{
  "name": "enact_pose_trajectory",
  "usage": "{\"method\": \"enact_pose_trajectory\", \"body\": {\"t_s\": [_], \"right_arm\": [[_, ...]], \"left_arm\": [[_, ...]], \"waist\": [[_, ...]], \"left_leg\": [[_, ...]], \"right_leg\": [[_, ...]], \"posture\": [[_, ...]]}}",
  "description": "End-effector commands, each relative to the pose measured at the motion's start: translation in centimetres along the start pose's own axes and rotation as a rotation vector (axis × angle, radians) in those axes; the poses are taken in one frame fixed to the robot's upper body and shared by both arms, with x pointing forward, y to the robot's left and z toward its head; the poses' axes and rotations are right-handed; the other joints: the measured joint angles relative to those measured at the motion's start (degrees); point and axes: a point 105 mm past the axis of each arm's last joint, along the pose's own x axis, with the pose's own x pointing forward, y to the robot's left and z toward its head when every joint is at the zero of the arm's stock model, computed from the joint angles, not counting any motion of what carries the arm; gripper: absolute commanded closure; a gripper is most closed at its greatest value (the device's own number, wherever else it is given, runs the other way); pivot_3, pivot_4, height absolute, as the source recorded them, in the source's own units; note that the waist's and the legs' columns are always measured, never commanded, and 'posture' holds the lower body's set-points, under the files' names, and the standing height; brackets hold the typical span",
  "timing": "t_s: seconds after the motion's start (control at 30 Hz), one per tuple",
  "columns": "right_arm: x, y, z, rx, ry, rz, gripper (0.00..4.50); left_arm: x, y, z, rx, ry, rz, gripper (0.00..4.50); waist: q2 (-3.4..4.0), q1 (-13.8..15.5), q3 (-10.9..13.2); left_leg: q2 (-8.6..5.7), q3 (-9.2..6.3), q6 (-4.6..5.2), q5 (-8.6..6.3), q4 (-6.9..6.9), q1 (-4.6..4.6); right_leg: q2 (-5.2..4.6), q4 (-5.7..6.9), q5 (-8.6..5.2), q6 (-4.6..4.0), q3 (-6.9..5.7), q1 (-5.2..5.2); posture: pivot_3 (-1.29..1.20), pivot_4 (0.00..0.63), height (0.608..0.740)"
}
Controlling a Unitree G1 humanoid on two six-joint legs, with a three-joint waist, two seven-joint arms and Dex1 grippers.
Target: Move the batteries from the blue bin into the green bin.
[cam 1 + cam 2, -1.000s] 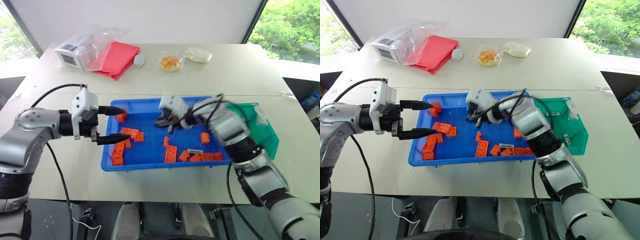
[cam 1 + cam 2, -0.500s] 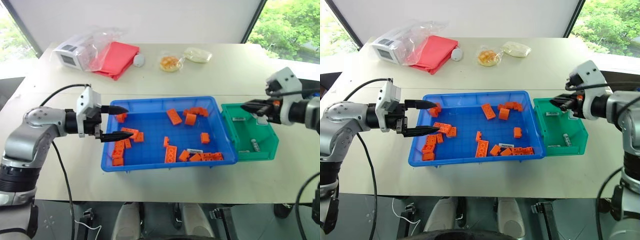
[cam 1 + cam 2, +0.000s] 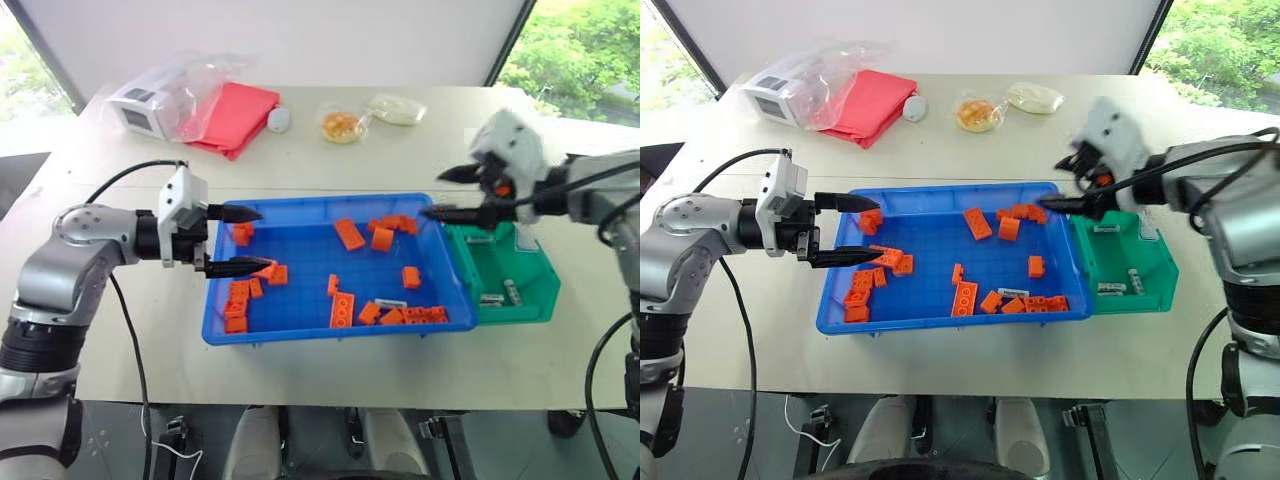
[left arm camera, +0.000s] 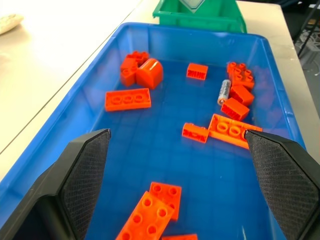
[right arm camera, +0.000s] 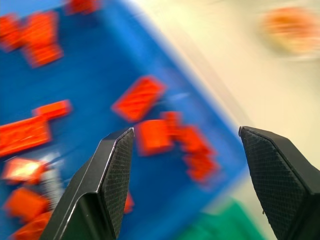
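Near the lower middle of the left eye view, one battery (image 3: pixel 391 301) lies in the blue bin (image 3: pixel 310 331) among orange bricks (image 3: pixel 342 308), touching them, so a grab there could pinch a brick instead or push the battery under the pile. At right, the right pincer (image 3: pixel 440 192) hangs open and empty over the blue bin's far right corner beside the green bin (image 3: pixel 520 314), where at least three batteries (image 3: pixel 512 292) rest; the left pincer (image 3: pixel 242 239) gapes empty at the bin's left end. Any batteries under bricks are hidden, and the right wrist view is too blurred to read.
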Motion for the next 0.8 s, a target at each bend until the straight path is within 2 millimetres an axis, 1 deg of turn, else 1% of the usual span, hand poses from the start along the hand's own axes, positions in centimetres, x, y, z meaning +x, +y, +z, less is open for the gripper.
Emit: {"method": "enact_pose_trajectory", "body": {"t_s": [0.03, 0.13, 0.23, 0.3, 0.37, 0.57, 0.7, 0.8], "right_arm": [[1.7, 2.2, 0.1, -0.098, 0.053, 0.124, 1.08], [2.9, 3.9, -1.5, -0.130, 0.130, 0.224, 1.08], [3.6, 4.7, -2.7, -0.158, 0.183, 0.276, 1.08], [3.9, 5.1, -3.1, -0.170, 0.201, 0.310, 1.08], [4.2, 5.3, -3.4, -0.179, 0.209, 0.323, 1.08], [5.6, 5.0, -4.2, -0.214, 0.232, 0.322, 1.08], [6.1, 5.1, -5.5, -0.251, 0.266, 0.339, 1.08], [6.4, 4.7, -6.5, -0.270, 0.290, 0.330, 1.08]], "left_arm": [[-0.6, -0.4, 0.9, 0.045, -0.005, 0.012, 0.00], [-0.8, -0.6, 0.8, 0.044, 0.002, 0.020, 0.00], [-1.1, -0.6, 0.8, 0.043, 0.005, 0.036, 0.00], [-1.2, -0.7, 0.7, 0.042, 0.006, 0.044, 0.00], [-1.2, -0.9, 0.7, 0.042, 0.006, 0.048, 0.00], [-1.3, -1.2, 0.8, 0.039, 0.003, 0.058, 0.00], [-1.4, -1.1, 1.0, 0.041, 0.000, 0.067, 0.00], [-1.4, -1.1, 1.0, 0.043, 0.000, 0.070, 0.00]], "waist": [[0.00, 0.0, 0.0], [-0.01, 0.0, 0.0], [-0.01, 0.0, 0.0], [-0.02, 0.0, 0.0], [-0.02, 0.0, 0.0], [-0.03, -0.1, 0.0], [-0.03, 0.0, 0.0], [-0.03, 0.0, 0.0]], "left_leg": [[-0.02, 0.00, 0.00, 0.00, 0.05, -0.06], [-0.04, 0.00, 0.00, 0.00, 0.13, -0.14], [-0.04, -0.01, 0.00, 0.00, 0.15, -0.15], [-0.03, -0.02, 0.00, 0.00, 0.15, -0.14], [-0.03, -0.03, 0.00, 0.00, 0.15, -0.14], [-0.02, -0.03, 0.00, 0.01, 0.15, -0.12], [-0.03, -0.02, -0.01, 0.00, 0.15, -0.12], [-0.03, -0.02, -0.01, 0.01, 0.16, -0.12]], "right_leg": [[-0.03, -0.02, 0.04, 0.07, 0.00, -0.02], [-0.06, -0.04, 0.03, 0.06, -0.01, -0.03], [-0.06, -0.05, -0.02, -0.04, -0.02, -0.03], [-0.05, -0.04, -0.02, -0.04, -0.03, -0.04], [-0.04, -0.04, 0.05, 0.08, -0.05, -0.04], [-0.03, -0.01, 0.06, 0.09, -0.06, -0.04], [-0.03, -0.01, 0.06, 0.09, -0.06, -0.03], [-0.03, -0.01, 0.06, 0.09, -0.06, -0.02]], "posture": [[0.00, 0.150, 0.734], [0.00, 0.150, 0.734], [0.00, 0.150, 0.734], [0.00, 0.150, 0.734], [0.00, 0.150, 0.734], [0.00, 0.150, 0.734], [0.00, 0.150, 0.734], [0.00, 0.150, 0.734]]}}
